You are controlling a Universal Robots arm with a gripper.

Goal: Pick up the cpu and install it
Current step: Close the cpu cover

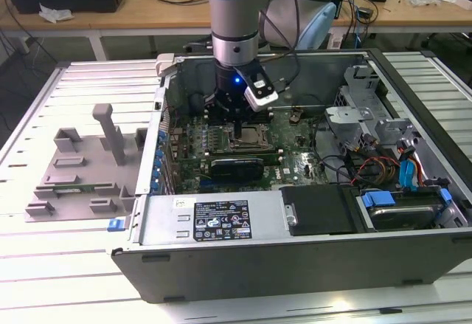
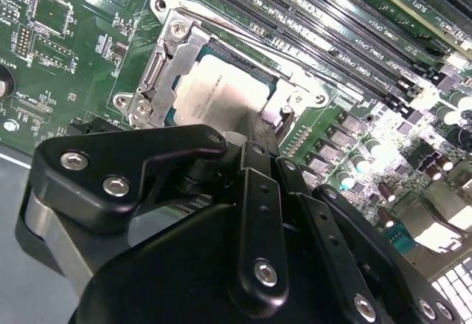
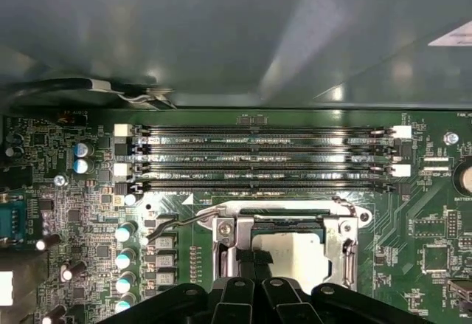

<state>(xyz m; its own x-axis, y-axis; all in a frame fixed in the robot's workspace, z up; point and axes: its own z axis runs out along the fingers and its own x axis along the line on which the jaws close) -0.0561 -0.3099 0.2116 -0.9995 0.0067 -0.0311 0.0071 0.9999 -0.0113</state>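
As the cpu (image 2: 221, 91) lies flat in the socket (image 2: 164, 51) directly beneath the claw (image 2: 254, 138), the claw looks drawn together, poised at one cpu edge

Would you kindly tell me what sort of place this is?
Probably a robotics lab or workshop: an open computer case sits on a slatted metal table, a grey fixture plate lies beside it, and cluttered wooden desks stand behind.
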